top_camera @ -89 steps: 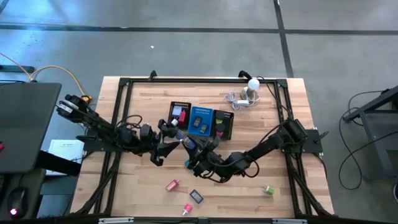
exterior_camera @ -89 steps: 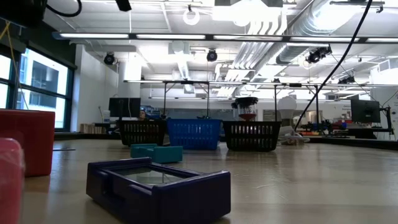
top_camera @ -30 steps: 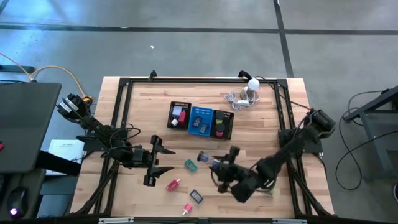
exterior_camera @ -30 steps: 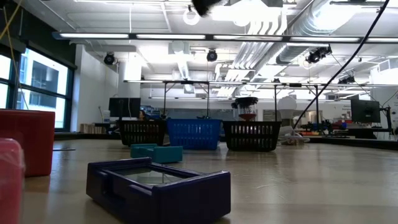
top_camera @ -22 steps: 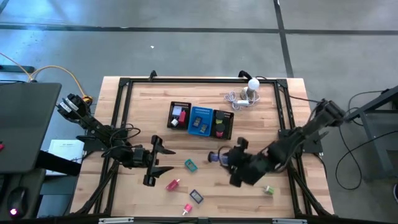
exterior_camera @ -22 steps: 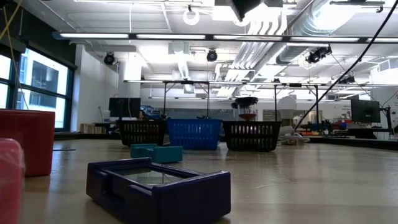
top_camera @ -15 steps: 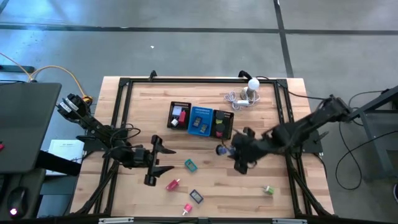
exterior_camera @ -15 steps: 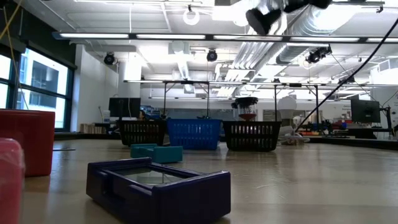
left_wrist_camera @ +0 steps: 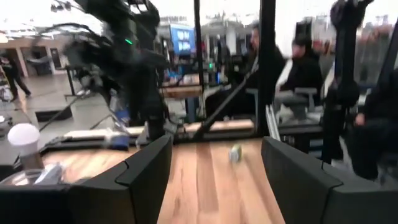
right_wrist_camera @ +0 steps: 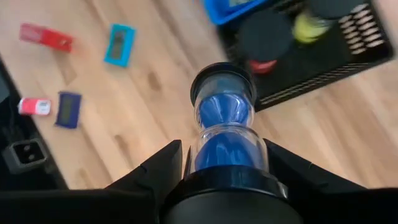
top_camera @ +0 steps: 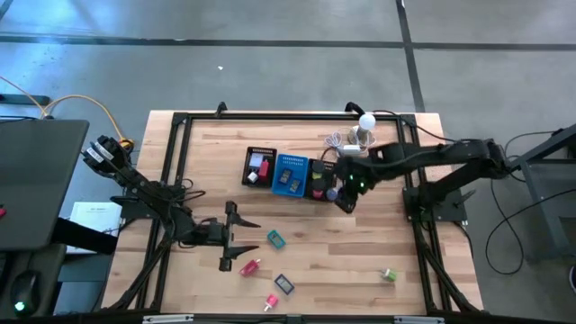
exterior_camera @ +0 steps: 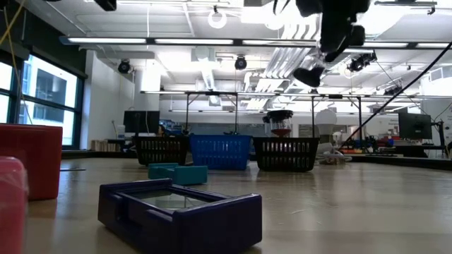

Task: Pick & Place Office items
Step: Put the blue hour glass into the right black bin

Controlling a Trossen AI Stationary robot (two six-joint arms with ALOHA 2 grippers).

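The right gripper clamps a blue hourglass above the black tray's right edge; released here, it could strike the rim and roll away; the left gripper hangs open over the table.

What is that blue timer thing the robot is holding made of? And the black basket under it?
The hourglass in the right gripper looks like clear glass or plastic: blue filling shows through its shiny walls. Its end caps look like matte black plastic. The black tray section looks like molded plastic, judging by its solid walls with rows of slots.
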